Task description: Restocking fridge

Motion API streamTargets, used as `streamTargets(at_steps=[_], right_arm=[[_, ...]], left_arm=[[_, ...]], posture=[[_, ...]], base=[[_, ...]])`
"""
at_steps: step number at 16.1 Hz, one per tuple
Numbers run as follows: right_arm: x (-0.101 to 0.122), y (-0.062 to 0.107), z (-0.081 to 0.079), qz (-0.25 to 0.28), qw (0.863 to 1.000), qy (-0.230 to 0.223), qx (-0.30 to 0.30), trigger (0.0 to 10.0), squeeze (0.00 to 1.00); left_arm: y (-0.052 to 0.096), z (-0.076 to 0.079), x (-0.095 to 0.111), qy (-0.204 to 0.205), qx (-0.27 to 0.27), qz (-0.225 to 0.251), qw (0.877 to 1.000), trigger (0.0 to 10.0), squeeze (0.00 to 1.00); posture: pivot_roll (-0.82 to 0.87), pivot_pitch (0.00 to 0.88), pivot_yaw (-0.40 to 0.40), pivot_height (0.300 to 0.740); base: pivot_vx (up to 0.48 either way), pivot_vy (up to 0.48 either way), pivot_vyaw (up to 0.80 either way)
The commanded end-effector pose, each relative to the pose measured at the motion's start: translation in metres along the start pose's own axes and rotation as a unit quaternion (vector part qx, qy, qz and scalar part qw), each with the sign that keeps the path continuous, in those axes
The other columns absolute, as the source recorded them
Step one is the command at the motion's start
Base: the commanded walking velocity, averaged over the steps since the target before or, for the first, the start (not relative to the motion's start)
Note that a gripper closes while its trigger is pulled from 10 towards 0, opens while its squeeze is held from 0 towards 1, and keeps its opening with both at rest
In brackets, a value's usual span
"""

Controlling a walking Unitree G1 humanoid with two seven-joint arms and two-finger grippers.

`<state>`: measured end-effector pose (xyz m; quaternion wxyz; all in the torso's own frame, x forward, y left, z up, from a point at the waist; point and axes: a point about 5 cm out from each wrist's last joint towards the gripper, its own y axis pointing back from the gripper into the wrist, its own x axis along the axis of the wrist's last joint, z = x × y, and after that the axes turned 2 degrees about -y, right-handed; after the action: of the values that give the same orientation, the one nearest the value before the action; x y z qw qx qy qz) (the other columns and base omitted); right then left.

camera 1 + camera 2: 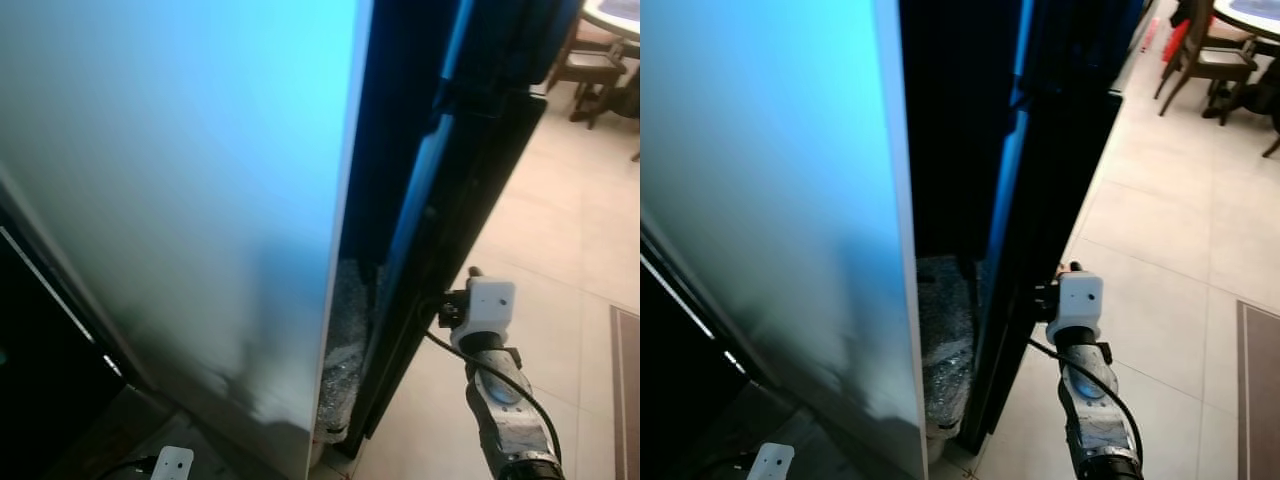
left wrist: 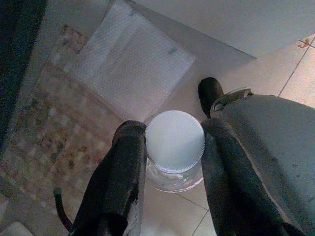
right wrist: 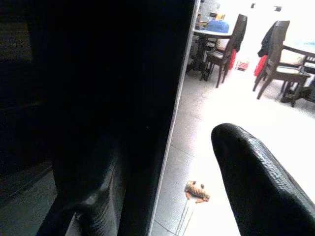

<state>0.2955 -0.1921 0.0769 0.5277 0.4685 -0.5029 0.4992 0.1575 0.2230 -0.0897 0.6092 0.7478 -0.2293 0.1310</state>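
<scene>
Left gripper (image 2: 167,162) clamps its 2 black fingers on a white-capped clear jar (image 2: 174,142), low beside the fridge (image 1: 180,200). Right gripper (image 3: 167,162), fingers spread, straddles the fridge's dark door (image 1: 1040,200) edge.

fridge door (image 1: 180,200) at left, chairs (image 1: 1200,60) far right on tiled floor (image 1: 1180,250)

Both eye views look down, close, along the fridge door (image 1: 200,200) edge. They share the tiled floor (image 1: 1180,260). Each wrist view looks along its own fingers.
</scene>
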Motion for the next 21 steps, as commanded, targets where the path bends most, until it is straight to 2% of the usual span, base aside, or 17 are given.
streamTargets(at_steps=[1,2,6,8,9,14,15,16,18,19,21], right_arm=[[0.000,0.001,0.023,0.002,0.998,0.002,-0.057,10.0,0.00],[-0.001,0.002,0.025,0.001,0.998,0.003,-0.063,10.0,0.00],[-0.011,0.016,0.048,-0.011,0.991,0.014,-0.133,10.0,0.00],[-0.020,0.028,0.061,-0.028,0.984,0.015,-0.174,10.0,0.00],[-0.023,0.031,0.063,-0.032,0.983,0.011,-0.180,10.0,0.00],[-0.065,0.091,0.072,-0.103,0.969,-0.003,-0.223,10.0,0.00],[-0.082,0.117,0.074,-0.128,0.959,-0.025,-0.252,10.0,0.00],[-0.091,0.128,0.073,-0.145,0.954,-0.037,-0.259,10.0,0.00],[-0.114,0.145,0.069,-0.206,0.943,-0.032,-0.260,10.0,0.00],[-0.129,0.155,0.068,-0.252,0.932,-0.036,-0.257,10.0,0.00],[-0.139,0.157,0.066,-0.292,0.924,-0.045,-0.241,10.0,0.00]], left_arm=[[0.000,0.000,-0.001,-0.003,0.000,-0.002,1.000,10.0,0.00],[0.000,0.000,-0.001,-0.004,0.000,-0.002,1.000,10.0,0.00],[0.000,-0.001,-0.001,-0.009,0.000,-0.003,1.000,10.0,0.00],[0.000,-0.002,-0.001,-0.012,-0.001,-0.003,1.000,10.0,0.00],[0.000,-0.001,-0.001,-0.013,-0.001,-0.003,1.000,10.0,0.00],[0.000,-0.001,-0.001,-0.014,-0.001,-0.004,1.000,10.0,0.00],[0.000,-0.001,0.000,-0.017,-0.002,-0.004,1.000,10.0,0.00],[0.000,-0.001,0.000,-0.018,-0.003,-0.004,1.000,10.0,0.00],[0.000,-0.001,0.001,-0.021,-0.005,-0.004,1.000,10.0,0.00],[0.000,0.000,0.002,-0.019,-0.005,-0.002,1.000,10.0,0.00],[-0.001,0.000,0.003,-0.019,-0.004,-0.001,1.000,10.0,0.00]], posture=[[-0.16,0.000,-0.023,0.740],[-0.16,0.000,-0.023,0.740],[-0.17,0.000,-0.015,0.740],[-0.17,0.000,-0.014,0.740],[-0.17,0.000,-0.015,0.740],[-0.17,0.000,-0.011,0.740],[-0.18,0.000,-0.006,0.740],[-0.19,0.000,-0.006,0.740],[-0.19,0.000,-0.007,0.740],[-0.18,0.000,-0.012,0.740],[-0.18,0.000,-0.014,0.740]], base=[[0.000,0.000,0.00],[0.000,0.000,0.00],[0.000,0.000,0.00],[0.000,0.000,0.00],[0.000,0.000,0.00],[0.000,0.000,0.00],[0.000,0.000,0.00],[0.000,0.000,0.00],[0.000,0.000,0.00],[0.000,0.000,0.00],[0.000,0.000,0.00]])
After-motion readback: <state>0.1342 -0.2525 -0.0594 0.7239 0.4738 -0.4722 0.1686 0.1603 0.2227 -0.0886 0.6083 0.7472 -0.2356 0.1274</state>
